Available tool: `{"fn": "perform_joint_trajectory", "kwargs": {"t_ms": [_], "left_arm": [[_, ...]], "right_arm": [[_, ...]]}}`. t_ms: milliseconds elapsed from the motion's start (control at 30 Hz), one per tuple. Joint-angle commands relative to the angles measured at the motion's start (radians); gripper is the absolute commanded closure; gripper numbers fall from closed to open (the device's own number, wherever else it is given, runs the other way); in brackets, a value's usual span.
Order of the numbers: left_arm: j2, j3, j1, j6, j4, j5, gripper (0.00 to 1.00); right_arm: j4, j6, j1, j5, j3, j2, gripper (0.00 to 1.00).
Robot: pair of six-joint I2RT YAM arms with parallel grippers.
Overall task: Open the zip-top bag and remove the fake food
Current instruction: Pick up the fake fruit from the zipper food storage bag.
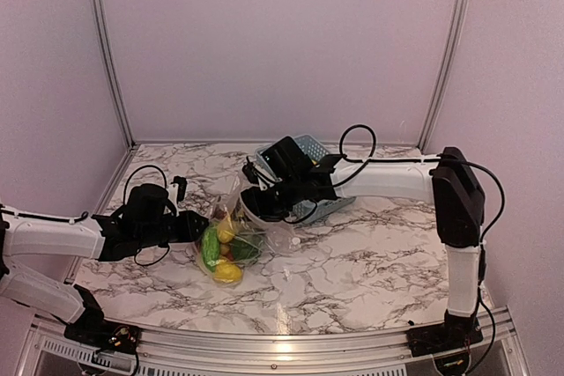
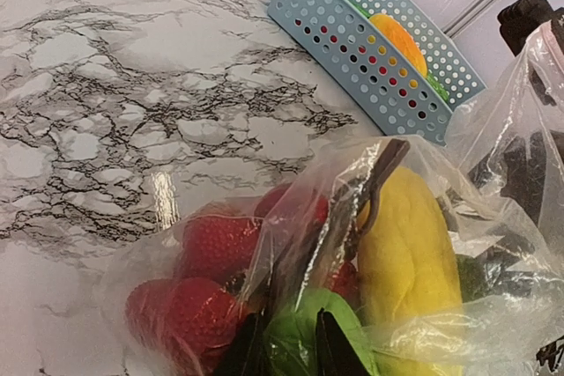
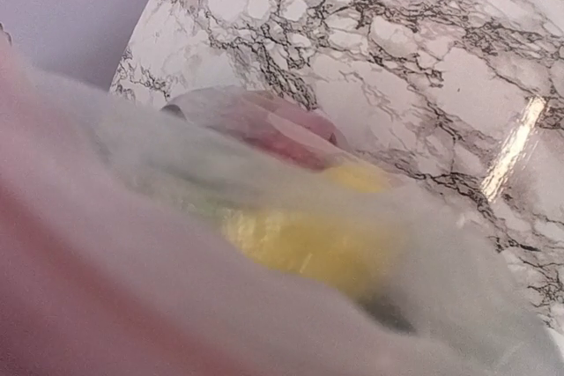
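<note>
**Plastic film may slip, bag mouth flops shut**

My L claw (image 1: 192, 224) pinches the zip-top bag (image 1: 231, 239) low, beside the fake food (image 1: 220, 248) inside it, near the basket (image 1: 310, 143). My R claw (image 1: 263, 204) is at the bag top. Spread or gripping, can't tell, film covers its cam. Weak hold there = mouth collapses. Hard tug = bag drags, food stays trapped.

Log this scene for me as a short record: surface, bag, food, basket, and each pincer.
surface: white marble-pattern table
bag: clear crinkly zip-top plastic bag, lying on the table between the two arms
food: small plastic toy produce, red, yellow and green pieces, some inside the bag, some in the basket
basket: pale blue perforated plastic basket, beyond the bag, holding an orange piece
left pincer: closed on the bag's left side
right pincer: at the bag's upper edge; open or shut unclear, its own view is blurred by plastic
</note>
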Motion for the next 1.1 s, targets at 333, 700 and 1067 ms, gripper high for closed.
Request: {"fn": "perform_joint_trajectory", "kwargs": {"t_ms": [333, 700, 1067], "left_arm": [[-0.012, 0.042, 0.003, 0.012, -0.155, 0.019, 0.78], [0.085, 0.023, -0.012, 0.062, -0.027, 0.008, 0.78], [0.061, -0.019, -0.012, 0.049, -0.002, -0.079, 0.77]], "right_arm": [[-0.224, 0.024, 0.017, -0.046, 0.266, 0.174, 0.38], [-0.015, 0.021, 0.048, 0.028, 0.167, 0.148, 0.4], [-0.042, -0.066, 0.045, 0.021, 0.184, 0.116, 0.66]]}}
